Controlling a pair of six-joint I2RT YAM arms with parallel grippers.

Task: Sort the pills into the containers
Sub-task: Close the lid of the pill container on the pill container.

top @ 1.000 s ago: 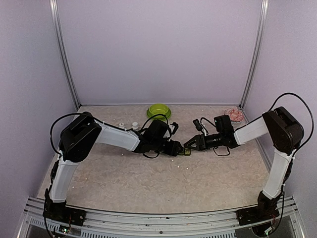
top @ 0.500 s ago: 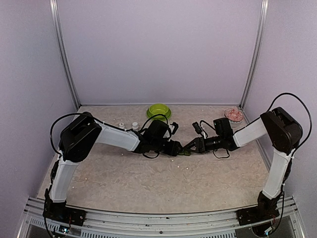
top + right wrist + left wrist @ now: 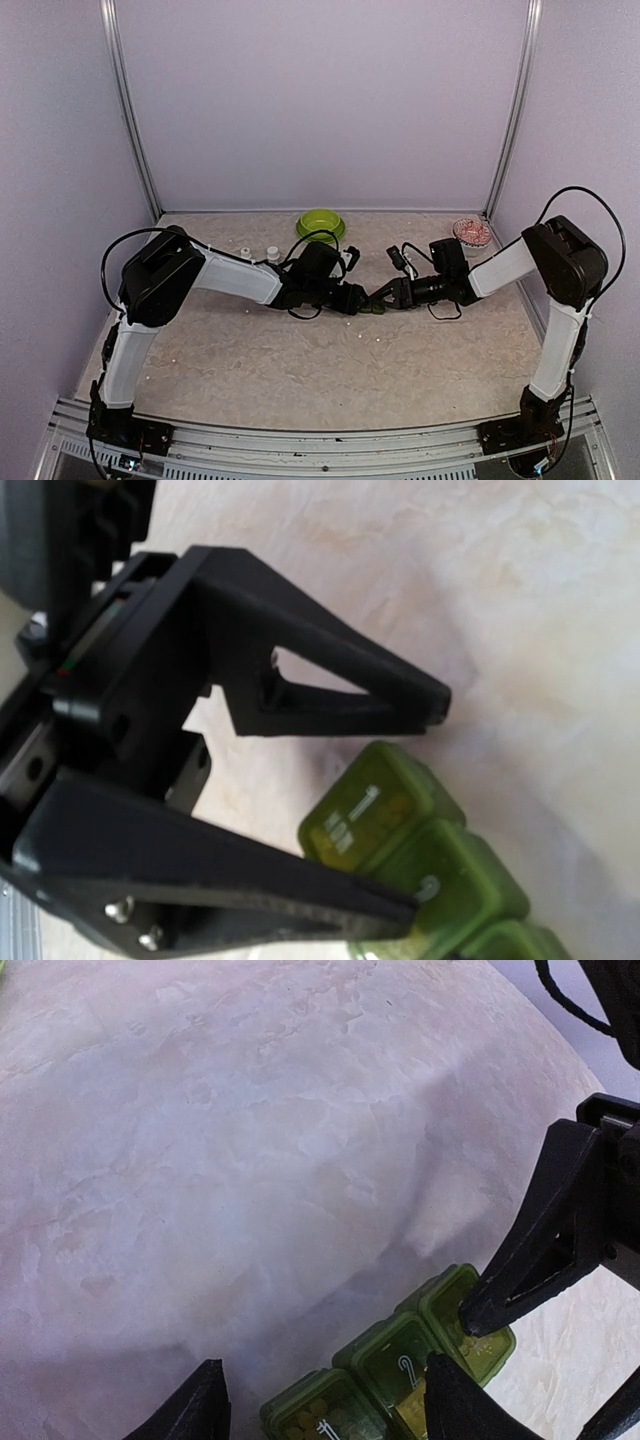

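Between the parted fingers of the right gripper (image 3: 428,808) sits the end compartment of the dark green pill box (image 3: 385,1370); one fingertip (image 3: 480,1315) touches its lid, the other hangs clear. At 9 o'clock, the left gripper (image 3: 322,1365) straddles the box, fingers apart; whether they pinch it cannot be told. It lies mid-table (image 3: 250,360), with the lime bowl (image 3: 320,223) at 11 o'clock.

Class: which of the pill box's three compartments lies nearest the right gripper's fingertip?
The end compartment, rightmost in the left wrist view: the fingertip of the right gripper rests at its edge; the middle compartment and leftmost compartment lie clear of it.
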